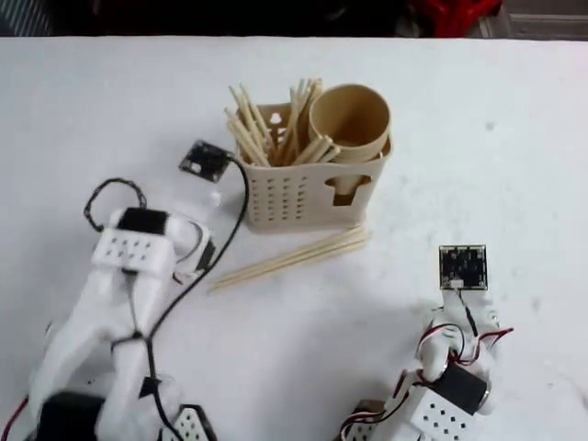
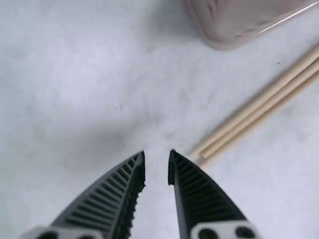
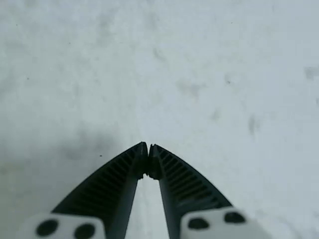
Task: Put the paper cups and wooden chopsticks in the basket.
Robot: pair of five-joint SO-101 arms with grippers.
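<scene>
The left gripper (image 2: 157,158), fingers slightly parted and empty, hangs beside loose chopsticks (image 1: 294,257) on the desk (image 1: 478,138). The right gripper (image 3: 148,162) has its fingers clenched on nothing.

The cream perforated plastic basket (image 1: 303,197), upper centre in the high view, has a grid of small holes on its front. The round paper cup (image 1: 350,118) in it is tan, and the thin wooden chopsticks (image 1: 292,257) are pale beige. The bench (image 1: 496,129) is white, faintly smudged with grey. The left gripper (image 2: 156,154) and right gripper (image 3: 148,147) have dark grey ribbed jaws.

The beige perforated plastic basket (image 2: 239,20) is blurred and cut off by the left wrist view's edge; the loose pale wooden chopsticks (image 2: 259,103) run past it too
</scene>
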